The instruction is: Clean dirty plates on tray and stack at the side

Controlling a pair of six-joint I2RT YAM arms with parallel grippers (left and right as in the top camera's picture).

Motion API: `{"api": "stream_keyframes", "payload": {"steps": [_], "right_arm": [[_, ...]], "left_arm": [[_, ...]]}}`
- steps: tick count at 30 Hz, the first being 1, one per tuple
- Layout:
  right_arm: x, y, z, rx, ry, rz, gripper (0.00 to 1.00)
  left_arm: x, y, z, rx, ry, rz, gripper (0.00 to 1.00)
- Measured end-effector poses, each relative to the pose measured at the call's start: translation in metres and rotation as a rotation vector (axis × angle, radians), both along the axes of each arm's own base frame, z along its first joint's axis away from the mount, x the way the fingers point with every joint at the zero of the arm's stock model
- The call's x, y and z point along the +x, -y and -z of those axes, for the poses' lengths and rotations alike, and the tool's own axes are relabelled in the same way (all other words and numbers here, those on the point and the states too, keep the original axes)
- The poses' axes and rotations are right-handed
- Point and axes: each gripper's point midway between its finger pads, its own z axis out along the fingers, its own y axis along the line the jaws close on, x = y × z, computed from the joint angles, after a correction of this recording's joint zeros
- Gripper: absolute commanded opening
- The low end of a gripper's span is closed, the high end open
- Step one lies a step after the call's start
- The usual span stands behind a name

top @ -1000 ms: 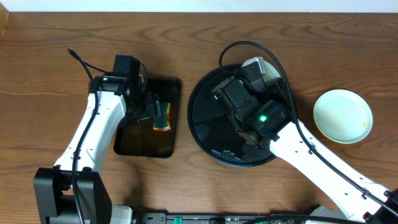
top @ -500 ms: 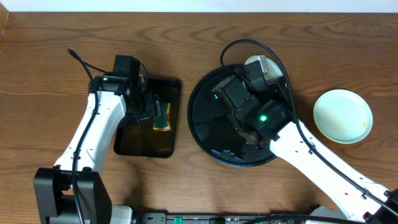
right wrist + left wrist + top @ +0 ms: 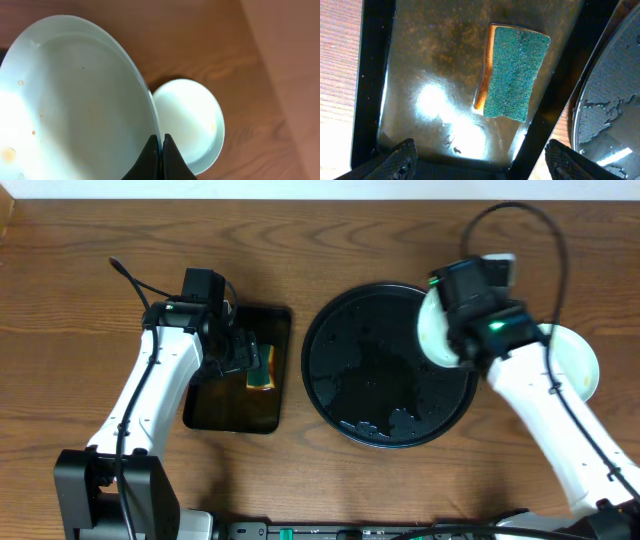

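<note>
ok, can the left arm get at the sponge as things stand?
Probably yes. The left arm has its jaws open right above the sponge, which lies alone and uncovered in the rectangular tray; nothing sits between them.
</note>
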Motion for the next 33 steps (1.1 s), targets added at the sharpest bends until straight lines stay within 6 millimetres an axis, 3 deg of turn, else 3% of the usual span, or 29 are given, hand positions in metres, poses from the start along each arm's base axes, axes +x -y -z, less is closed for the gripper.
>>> {"api": "stream_keyframes", "payload": {"steps": [9,15,27,28,31,33], "right_arm": [[-0.021,0.106,0.019,0.190,-0.021,0.311,0.01],[-0.043,0.153,0.029,0.301,-0.014,0.458,0.01],[-0.068,0.192,0.061,0.419,-0.033,0.596,0.02],[-0.069,0.194,0.061,0.423,-0.027,0.602,0.04],[-0.068,0.198,0.060,0.431,-0.011,0.612,0.30],[-0.068,0.198,0.060,0.434,-0.009,0.613,0.36]], "left_arm": [[0.000,0.000,0.000,0.000,0.000,0.000,0.82],[0.000,0.000,0.000,0.000,0.000,0.000,0.82],[0.000,0.000,0.000,0.000,0.000,0.000,0.82],[0.000,0.000,0.000,0.000,0.000,0.000,0.82],[0.000,0.000,0.000,0.000,0.000,0.000,0.82],[0.000,0.000,0.000,0.000,0.000,0.000,0.82]]}}
